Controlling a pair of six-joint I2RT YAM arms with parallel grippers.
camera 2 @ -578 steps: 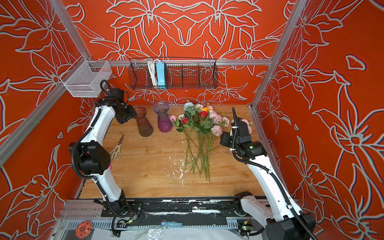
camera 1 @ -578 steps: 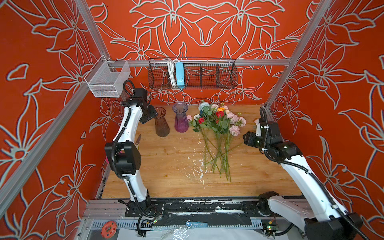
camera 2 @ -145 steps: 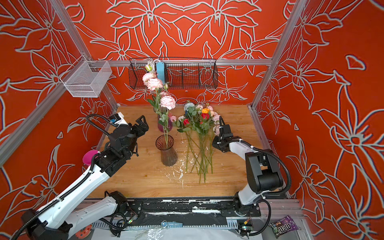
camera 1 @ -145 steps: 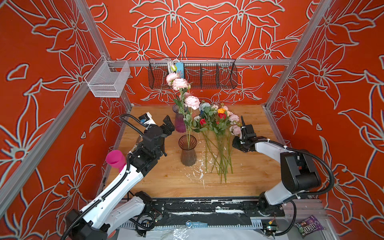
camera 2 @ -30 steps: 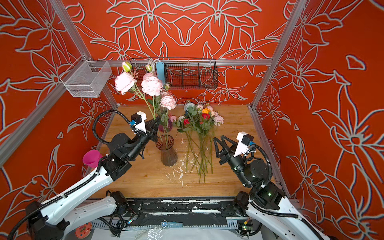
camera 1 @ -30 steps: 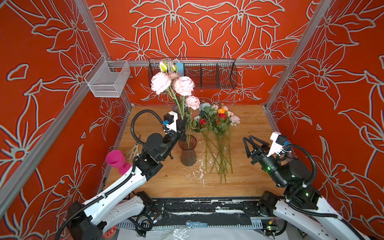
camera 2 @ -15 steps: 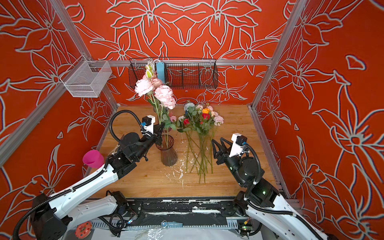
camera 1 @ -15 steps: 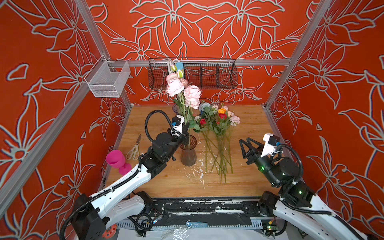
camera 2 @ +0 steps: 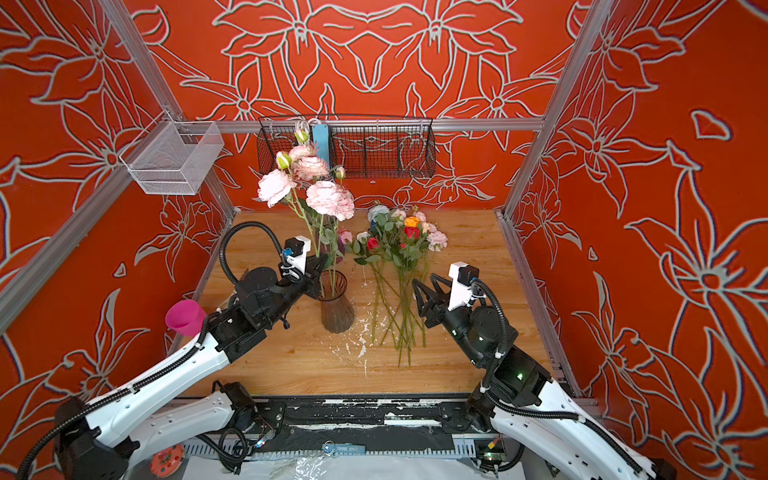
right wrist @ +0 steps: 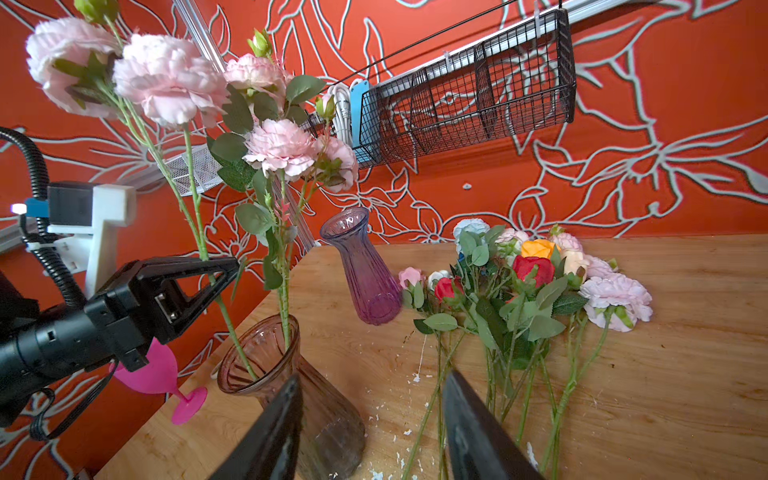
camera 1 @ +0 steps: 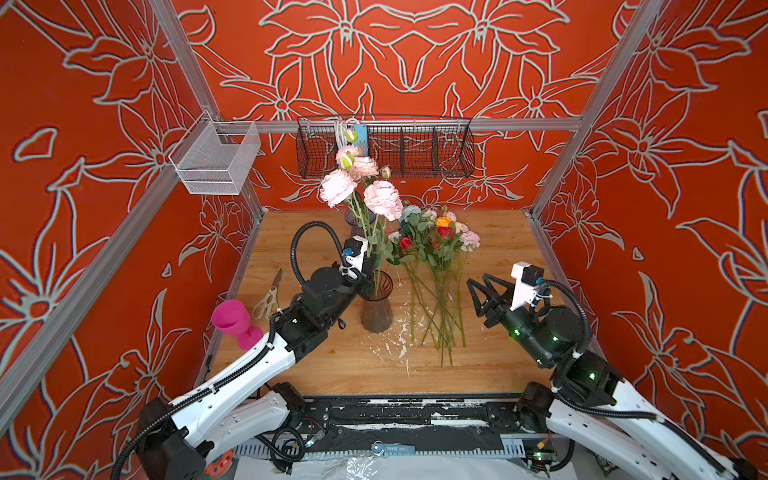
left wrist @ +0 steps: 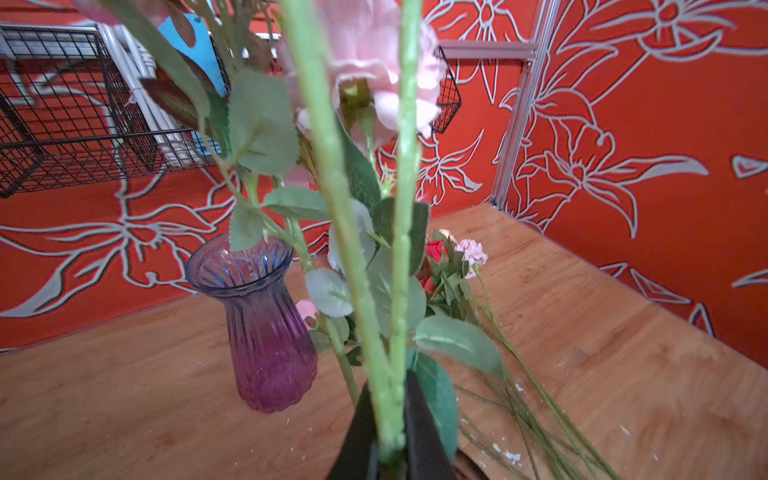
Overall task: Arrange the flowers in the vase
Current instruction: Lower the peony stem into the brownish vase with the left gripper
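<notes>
**Left end effector** [left wrist: 389,386]: the jaws are standing narrow on either side of two peony stems, just above the mouth of the vase [camera 1: 376,311]. Whether they are pressing the stems cannot be told. In both top views leaves and the wrist camera mount are hiding most of the fingers.

**Peonies** [camera 1: 382,199]: these are standing upright with stems running down into the vase. The stem ends are fading out behind the tinted glass. In the left wrist view the blooms are showing blurred and cut off.

**Vase**: brown glass, standing upright on the worktop [camera 1: 498,232].

**Right end effector** [right wrist: 372,378]: the jaws are standing apart and gripping nothing. It is hanging over the worktop near the loose flowers' stems.

**Loose flowers** [camera 1: 436,249]: these are lying flat just right of the vase, blooms toward the back wall. The stems are overlapping too much to count.

**Purple vase** [left wrist: 266,332]: standing upright behind the vase. In both top views the peony stems are hiding most of it.

**Goblet** [camera 1: 232,320]: pink, standing at the worktop's left edge, with the left arm covering part of its foot.

**Scissors** [camera 1: 268,299]: lying beside the goblet, with the arm hiding part of the handles.
</notes>
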